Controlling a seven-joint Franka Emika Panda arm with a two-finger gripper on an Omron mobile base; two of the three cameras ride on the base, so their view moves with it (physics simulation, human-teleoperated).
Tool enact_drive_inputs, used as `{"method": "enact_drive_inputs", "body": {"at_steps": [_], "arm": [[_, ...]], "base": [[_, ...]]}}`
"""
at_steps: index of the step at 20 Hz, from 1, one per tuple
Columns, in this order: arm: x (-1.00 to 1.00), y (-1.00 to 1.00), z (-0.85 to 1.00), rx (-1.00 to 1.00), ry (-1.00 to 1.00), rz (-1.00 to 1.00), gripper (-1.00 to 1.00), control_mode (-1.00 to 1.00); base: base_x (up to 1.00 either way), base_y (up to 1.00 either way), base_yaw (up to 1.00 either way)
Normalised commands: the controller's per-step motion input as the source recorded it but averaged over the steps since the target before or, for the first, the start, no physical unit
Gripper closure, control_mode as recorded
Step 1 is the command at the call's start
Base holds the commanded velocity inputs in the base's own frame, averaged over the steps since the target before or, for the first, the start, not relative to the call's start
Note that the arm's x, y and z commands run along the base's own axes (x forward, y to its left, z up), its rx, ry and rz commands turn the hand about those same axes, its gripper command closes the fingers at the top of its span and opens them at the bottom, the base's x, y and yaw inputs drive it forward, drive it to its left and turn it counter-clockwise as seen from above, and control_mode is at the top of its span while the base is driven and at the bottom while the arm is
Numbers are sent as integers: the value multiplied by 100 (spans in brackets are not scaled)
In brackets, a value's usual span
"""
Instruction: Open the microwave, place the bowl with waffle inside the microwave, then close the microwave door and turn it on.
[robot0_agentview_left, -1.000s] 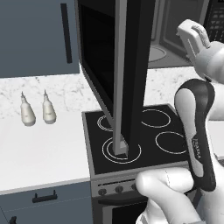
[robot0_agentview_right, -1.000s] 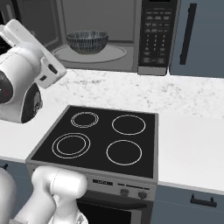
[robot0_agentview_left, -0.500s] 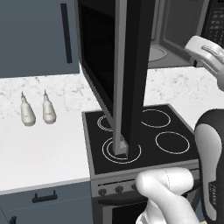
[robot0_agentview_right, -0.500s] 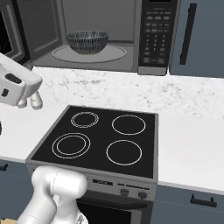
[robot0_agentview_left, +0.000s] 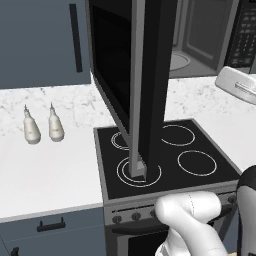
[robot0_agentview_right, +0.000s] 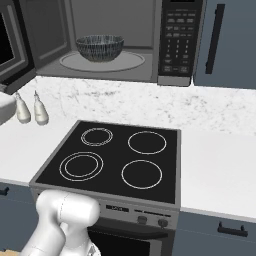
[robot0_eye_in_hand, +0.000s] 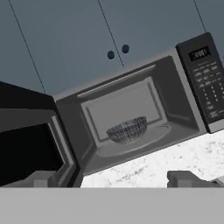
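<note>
Bowl (robot0_agentview_right: 100, 48) sits on the turntable inside the microwave (robot0_agentview_right: 120, 40) — likely with the waffle in it, though the contents are unclear. The microwave door (robot0_agentview_left: 135, 85) hangs wide open, awaiting closing. The gripper (robot0_eye_in_hand: 113, 178) is empty, jaws spread — well apart from the bowl.

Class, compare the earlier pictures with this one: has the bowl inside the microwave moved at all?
No. The bowl sits at the same spot on the round plate inside the microwave, left of the button panel, as before.

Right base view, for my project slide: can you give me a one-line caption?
Bowl sits on the turntable inside the open microwave, door swung left, above the four-ring stovetop.
</note>
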Motion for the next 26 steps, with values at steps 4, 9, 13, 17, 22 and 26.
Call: {"method": "enact_drive_inputs", "body": {"at_steps": [4,9,13,17,22,26], "arm": [[-45,57,-7,-17,0,0,-100,-100],[-36,65,-13,-10,-1,16,-100,-100],[-33,73,-6,-10,0,8,-100,-100],[-4,45,0,-6,0,1,-100,-100],[0,45,0,-5,-1,0,-100,-100],[1,56,-9,-8,-3,0,-100,-100]], "base": [[0,0,0],[0,0,0],[0,0,0],[0,0,0],[0,0,0],[0,0,0]]}}
